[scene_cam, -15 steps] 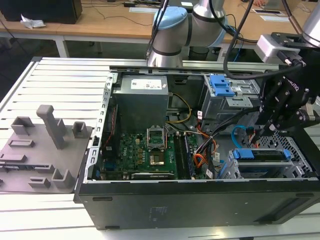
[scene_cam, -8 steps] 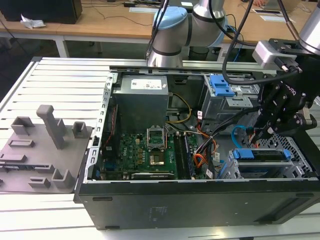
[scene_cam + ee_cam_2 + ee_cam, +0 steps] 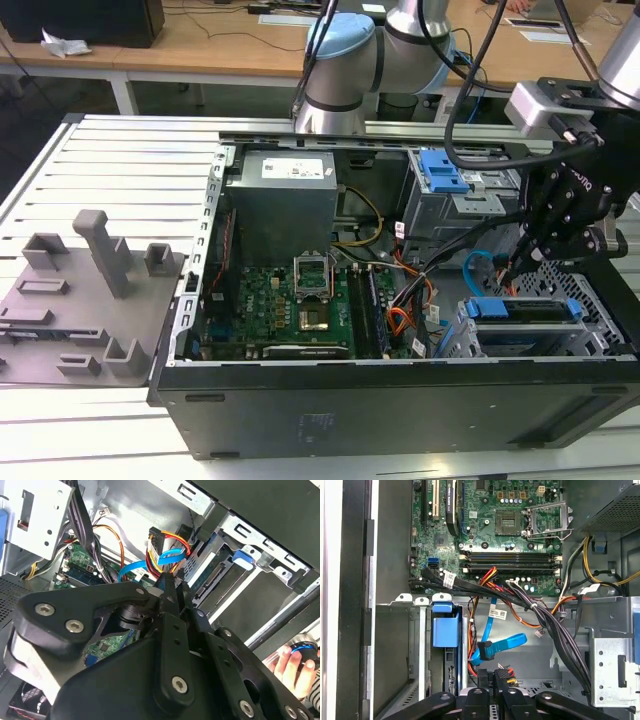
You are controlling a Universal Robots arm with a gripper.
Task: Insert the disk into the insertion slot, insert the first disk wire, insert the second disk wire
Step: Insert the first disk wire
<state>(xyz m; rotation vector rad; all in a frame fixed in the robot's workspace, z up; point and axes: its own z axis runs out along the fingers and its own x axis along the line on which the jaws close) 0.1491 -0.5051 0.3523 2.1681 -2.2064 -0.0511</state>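
On slatted metal table point(image 3: 120, 160), open black PC case point(image 3: 400, 400). Over it, silver-blue robot arm point(image 3: 345, 60), wrist angled down into case at the exterior view's right. Low grey perforated drive cage point(image 3: 452, 338) w/ blue-railed silver disk point(image 3: 522, 310) seated inside. Black gripper point(image 3: 518, 266) just above disk, fingers pinched narrow on black connector w/ red-yellow wires point(image 3: 501, 673).

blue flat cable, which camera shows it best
The first wrist view: the blue flat cable lies in the open there, with its run and its connector end both visible. The second wrist view shows loops of it, partly behind the tool. The exterior view shows it as a thin blue arc.
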